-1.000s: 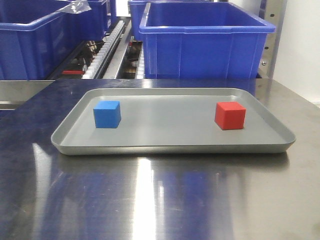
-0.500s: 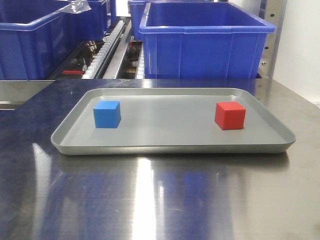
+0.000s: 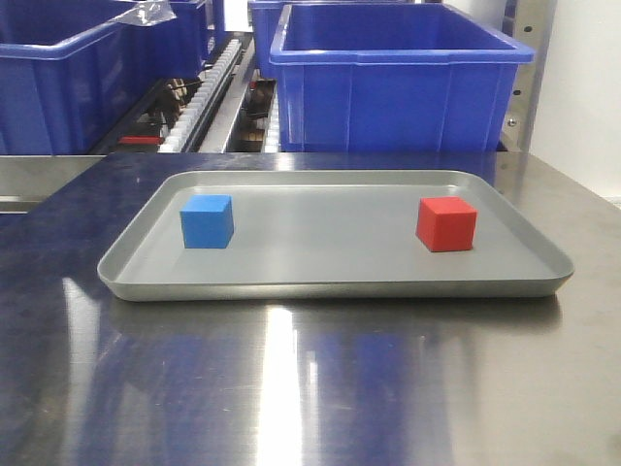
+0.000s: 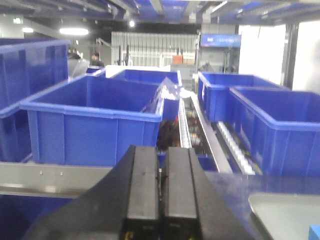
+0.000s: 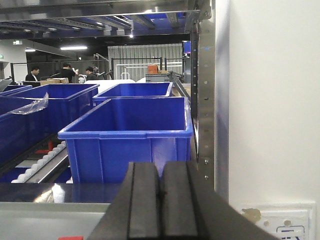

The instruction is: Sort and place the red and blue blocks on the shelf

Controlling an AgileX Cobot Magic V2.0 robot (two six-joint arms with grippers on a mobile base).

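The blue block [image 3: 207, 221] sits at the left of a grey tray [image 3: 330, 287], and the red block [image 3: 446, 224] sits at its right; both rest flat and apart. Behind the tray rises the shelf [image 3: 206, 95] with roller rails and blue bins. Neither gripper appears in the front view. In the left wrist view my left gripper [image 4: 160, 150] is shut and empty, with a sliver of the blue block [image 4: 315, 233] at the bottom right corner. My right gripper [image 5: 160, 167] is shut and empty too, with a red sliver [image 5: 70, 238] at the bottom edge.
A large blue bin [image 3: 398, 83] stands on the shelf right behind the tray, another blue bin [image 3: 68, 83] at the left. The tray lies on a shiny steel tabletop [image 3: 310, 388]. A white wall [image 5: 272, 100] and a steel upright [image 5: 205, 100] stand at the right.
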